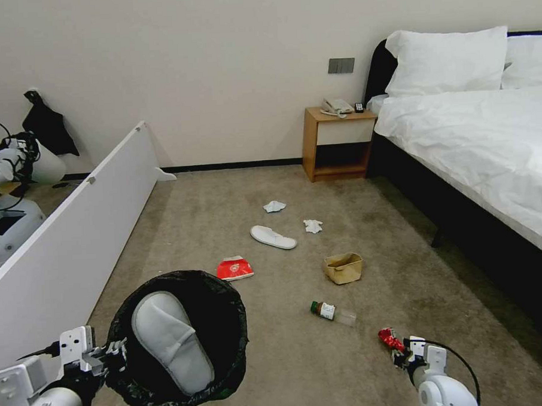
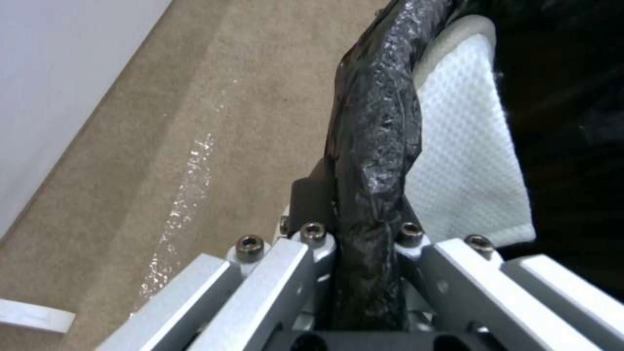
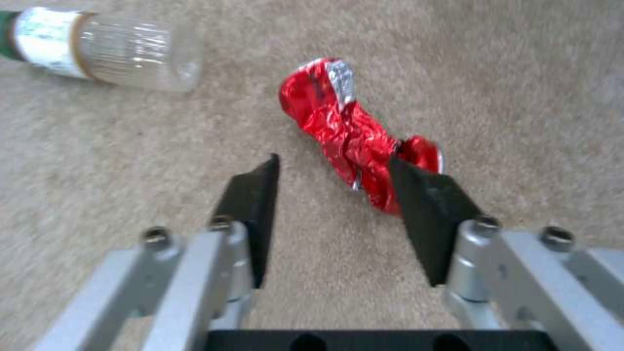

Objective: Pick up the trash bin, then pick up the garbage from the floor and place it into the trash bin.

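the trash bin (image 1: 228,324) hangs at our lower left, lined with a crinkled black bag, and our left hand (image 1: 113,353) is clamped on its rim; in the left wrist view the fingers (image 2: 312,204) pinch the bag-covered rim (image 2: 374,146) from both sides. one white slipper (image 1: 169,339) already lies inside the bin.

our right hand (image 1: 400,348) is low over the floor (image 1: 290,370) at our lower right, its jaws spread wide and gripping nothing. in the right wrist view the crushed red can (image 3: 344,131) lies on the carpet with its near end below the tip of one finger (image 3: 422,214), and the other finger is apart from it. the clear bottle (image 1: 332,311) lies on its side near the can.

farther out we see the brown paper bag (image 1: 343,267), the red snack packet (image 1: 234,268), the second slipper (image 1: 273,237) and two crumpled tissues (image 1: 275,206) (image 1: 313,226), all well apart on the carpet. a white panel (image 1: 75,235) runs along our left, just beside the bin. the bed (image 1: 484,146) closes off the right side, with a wooden nightstand (image 1: 337,143) against the wall beside it.
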Motion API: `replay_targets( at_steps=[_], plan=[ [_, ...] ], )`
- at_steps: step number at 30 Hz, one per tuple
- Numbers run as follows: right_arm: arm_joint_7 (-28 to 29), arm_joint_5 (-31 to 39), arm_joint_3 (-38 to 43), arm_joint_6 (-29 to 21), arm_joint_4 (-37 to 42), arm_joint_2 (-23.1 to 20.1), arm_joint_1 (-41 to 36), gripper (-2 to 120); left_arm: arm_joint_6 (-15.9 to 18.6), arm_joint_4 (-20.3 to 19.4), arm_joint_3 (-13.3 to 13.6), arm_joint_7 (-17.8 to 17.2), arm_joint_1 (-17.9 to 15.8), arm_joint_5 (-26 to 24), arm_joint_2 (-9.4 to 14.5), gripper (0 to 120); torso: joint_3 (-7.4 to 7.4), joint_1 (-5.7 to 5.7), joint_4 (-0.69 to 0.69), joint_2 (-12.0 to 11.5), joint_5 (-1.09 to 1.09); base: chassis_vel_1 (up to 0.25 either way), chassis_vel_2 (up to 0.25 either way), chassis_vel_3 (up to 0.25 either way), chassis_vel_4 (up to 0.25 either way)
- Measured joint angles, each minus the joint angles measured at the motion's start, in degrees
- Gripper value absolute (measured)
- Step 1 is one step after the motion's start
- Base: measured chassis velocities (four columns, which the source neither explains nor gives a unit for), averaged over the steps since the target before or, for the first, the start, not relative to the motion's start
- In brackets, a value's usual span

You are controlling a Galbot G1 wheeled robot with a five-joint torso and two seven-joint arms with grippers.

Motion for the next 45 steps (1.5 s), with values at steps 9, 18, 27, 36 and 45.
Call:
replay_targets(
  at_steps=[9,18,27,36,45],
  plan=[
    [-0.3,-1.6,-0.3,-0.6,8.0,-1.4,-2.4,82,0.0,0.0,-0.1,0.0,0.2,0.0,0.0,3,0.00,0.00,0.01,0.0,-0.01,0.000,0.000,0.000,0.000],
    [0.2,-1.9,0.0,-0.7,5.9,-1.2,-0.6,100,0.0,0.0,-0.2,0.0,0.1,0.0,0.0,3,0.00,0.00,0.02,0.0,0.00,0.000,0.000,0.000,0.000],
    [-2.6,-6.5,-0.6,-0.4,-1.3,-0.9,3.0,100,0.0,0.0,-0.2,0.0,0.0,0.0,-0.1,3,0.00,0.00,0.01,0.0,0.00,0.000,0.000,0.000,0.000],
    [-3.2,-7.4,-1.4,0.2,-5.9,0.4,6.6,100,0.0,0.0,-0.2,-0.1,0.1,0.1,-0.2,3,0.00,0.00,0.01,0.0,-0.01,0.000,0.000,0.000,0.000],
    [-3.3,-7.5,-1.6,0.7,-10.1,1.5,8.8,100,0.0,0.0,-0.3,-0.1,0.4,0.2,-0.4,3,0.00,0.00,0.01,0.0,-0.01,0.000,0.000,0.000,0.000]
  ],
)
